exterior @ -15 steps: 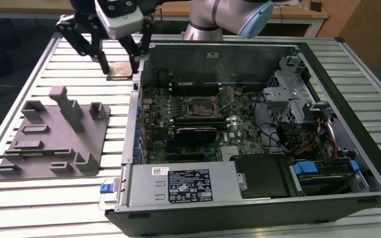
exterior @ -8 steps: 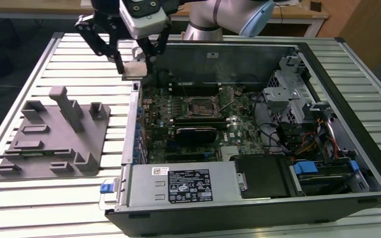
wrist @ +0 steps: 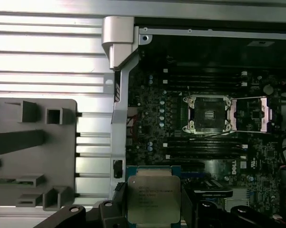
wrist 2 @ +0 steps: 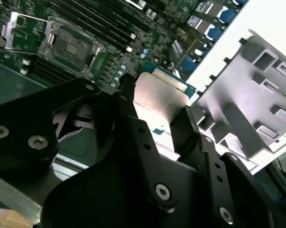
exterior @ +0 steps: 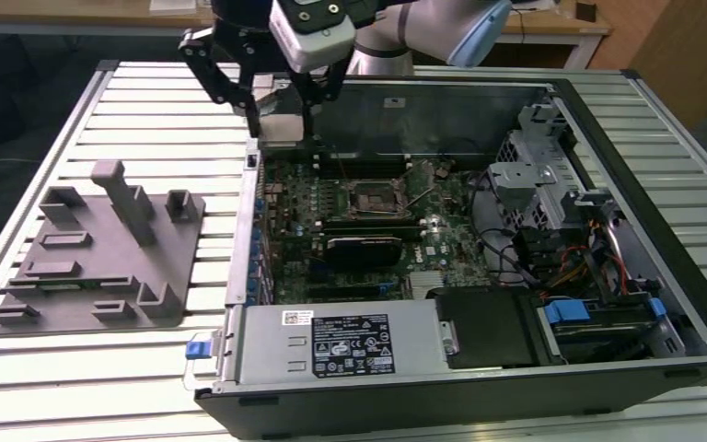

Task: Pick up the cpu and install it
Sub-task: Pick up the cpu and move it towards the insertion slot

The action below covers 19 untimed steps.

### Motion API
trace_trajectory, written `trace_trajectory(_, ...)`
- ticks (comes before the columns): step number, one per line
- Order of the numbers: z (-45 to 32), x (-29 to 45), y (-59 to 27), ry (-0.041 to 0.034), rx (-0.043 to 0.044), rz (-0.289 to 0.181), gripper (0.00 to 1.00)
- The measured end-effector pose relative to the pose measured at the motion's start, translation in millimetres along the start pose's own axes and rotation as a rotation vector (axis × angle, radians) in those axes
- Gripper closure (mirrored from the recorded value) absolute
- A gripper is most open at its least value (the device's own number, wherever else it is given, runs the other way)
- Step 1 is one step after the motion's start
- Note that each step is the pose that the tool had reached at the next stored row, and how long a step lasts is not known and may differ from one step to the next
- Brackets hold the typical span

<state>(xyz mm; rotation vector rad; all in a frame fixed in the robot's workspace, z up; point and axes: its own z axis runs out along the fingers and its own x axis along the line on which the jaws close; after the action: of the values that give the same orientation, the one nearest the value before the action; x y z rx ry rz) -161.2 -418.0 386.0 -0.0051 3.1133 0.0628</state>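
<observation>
Two black fingers (wrist 2: pixel 133 124) of the gripper (wrist 2: pixel 156 107) are clamping the cpu (wrist 2: pixel 163 90) by opposite edges, closed only to the chip's width. Carrying looks to be the step in hand: in the first wrist view the chip is hanging in the air, to one side of the CPU socket (wrist: pixel 208 114) and well apart from it. That socket is sitting empty, its load frame (wrist: pixel 250 114) swung open (a welcome sign). Seating would call for squaring the chip over the socket. Farther from the socket, beyond the case wall (wrist: pixel 119 118), the grey tray (wrist: pixel 33 152) is resting on the slatted table (exterior: pixel 144 110).
</observation>
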Motion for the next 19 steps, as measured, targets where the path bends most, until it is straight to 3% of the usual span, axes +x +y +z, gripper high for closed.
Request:
trace_trajectory(11,1.2,-33.3,2.4,0.0000,0.0000,0.000,0.46)
trace_trajectory(19,7.7,-47.0,6.5,0.0002,0.0000,0.000,0.46)
